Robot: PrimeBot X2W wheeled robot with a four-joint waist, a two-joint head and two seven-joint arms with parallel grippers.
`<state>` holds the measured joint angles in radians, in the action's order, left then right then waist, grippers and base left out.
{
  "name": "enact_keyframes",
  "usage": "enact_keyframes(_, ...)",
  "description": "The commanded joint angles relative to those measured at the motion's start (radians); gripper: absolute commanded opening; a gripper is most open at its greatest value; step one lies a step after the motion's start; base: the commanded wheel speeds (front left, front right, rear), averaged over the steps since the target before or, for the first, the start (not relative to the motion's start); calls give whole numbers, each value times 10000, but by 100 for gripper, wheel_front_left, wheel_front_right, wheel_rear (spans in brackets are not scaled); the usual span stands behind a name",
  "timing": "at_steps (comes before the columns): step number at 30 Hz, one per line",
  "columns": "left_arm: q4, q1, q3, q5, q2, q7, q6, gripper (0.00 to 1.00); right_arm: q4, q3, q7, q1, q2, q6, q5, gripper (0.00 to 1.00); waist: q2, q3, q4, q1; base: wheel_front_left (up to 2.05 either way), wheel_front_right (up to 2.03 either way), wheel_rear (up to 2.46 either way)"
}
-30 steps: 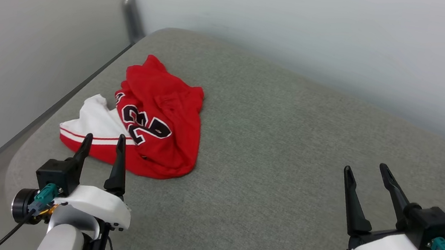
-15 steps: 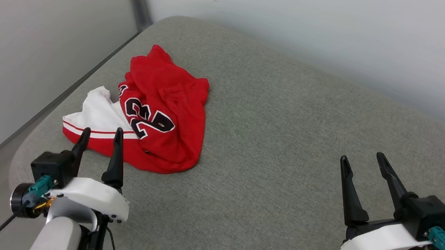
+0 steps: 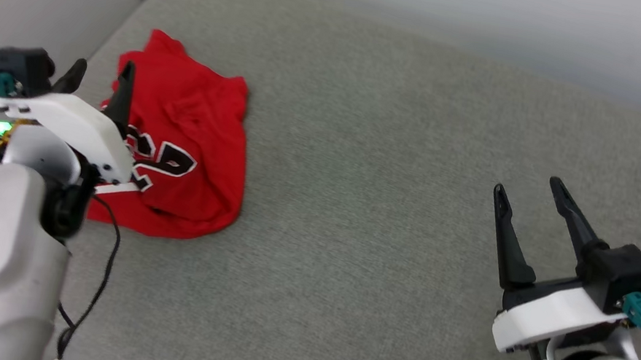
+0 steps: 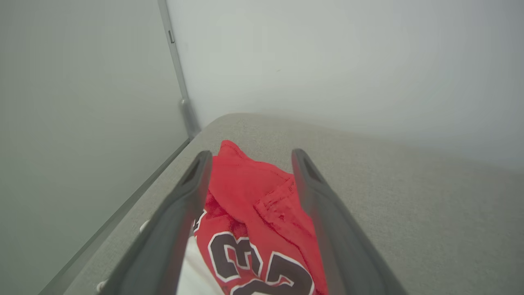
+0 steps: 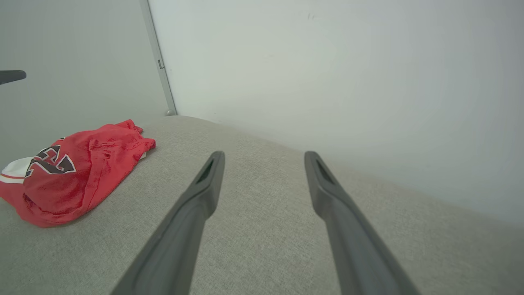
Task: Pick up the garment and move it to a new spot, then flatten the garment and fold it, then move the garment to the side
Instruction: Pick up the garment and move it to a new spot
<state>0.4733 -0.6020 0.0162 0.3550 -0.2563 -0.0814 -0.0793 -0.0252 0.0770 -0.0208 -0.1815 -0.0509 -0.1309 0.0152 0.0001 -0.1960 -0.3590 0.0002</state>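
Red garment (image 3: pixel 197 126), left hand (image 3: pixel 104 65) open, apparently above

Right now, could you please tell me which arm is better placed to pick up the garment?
The left: the left claw, open, points at the crumpled garment, which shows between its fingers in the left wrist view. The right claw, also open, sits far off over grey cushion.

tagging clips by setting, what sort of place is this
Probably a plain indoor test room: a grey fabric-covered surface set into a corner of pale, unmarked walls, a jersey lying crumpled on it.
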Motion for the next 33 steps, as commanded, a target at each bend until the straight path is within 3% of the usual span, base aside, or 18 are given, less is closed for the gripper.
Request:
enact_keyframes(1, 306, -361, -13, 291, -208, -633, -169, 100, -124, 55, -98, -293, 11, 3, -99, 100, -1, -665, 615, -2, 0, 0, 0)
enact_keyframes(6, 1557, -1109, -138, 1200, -949, -3173, -361, 100, -188, 145, -97, -646, -9, 3, -165, 100, -1, -1617, 1121, -2, 0, 0, 0)
enact_keyframes(11, 2895, -1336, -162, 1627, -1450, -4855, -422, 100, -51, 222, -193, -946, -12, 3, -108, 100, -1, -2188, 1462, -2, 0, 0, 0)
enact_keyframes(19, 4756, -1114, -156, 2168, -1062, -6444, -257, 98, 272, 344, -350, -1202, -5, 3, 33, 100, -1, -2440, 1662, -2, 0, 0, 0)
enact_keyframes(20, 4821, -1134, -145, 2187, -1031, -6435, -265, 29, 324, 351, -365, -1232, -4, 3, 57, 100, -1, -2415, 1669, -2, 0, 0, 0)
enact_keyframes(21, 4813, -1174, -164, 2169, -1039, -6189, -254, 0, 370, 345, -385, -1249, -4, 3, 74, 100, -1, -2349, 1666, -2, 0, 0, 0)
enact_keyframes(25, 4660, -1371, -141, 1919, -1322, -5370, -181, 0, 508, 300, -447, -1217, -5, 3, 126, 100, -1, -2096, 1639, -2, 0, 0, 0)
enact_keyframes(26, 4487, -1607, -109, 1657, -1545, -4563, -3, 0, 609, 241, -482, -1103, -3, 3, 158, 100, -1, -1829, 1588, -2, 0, 0, 0)
enact_keyframes(33, 4065, -2172, 76, 985, -1712, -2452, 546, 0, 910, 40, -667, -634, 5, 3, 353, 100, -1, -747, 1399, -2, 0, 0, 0)
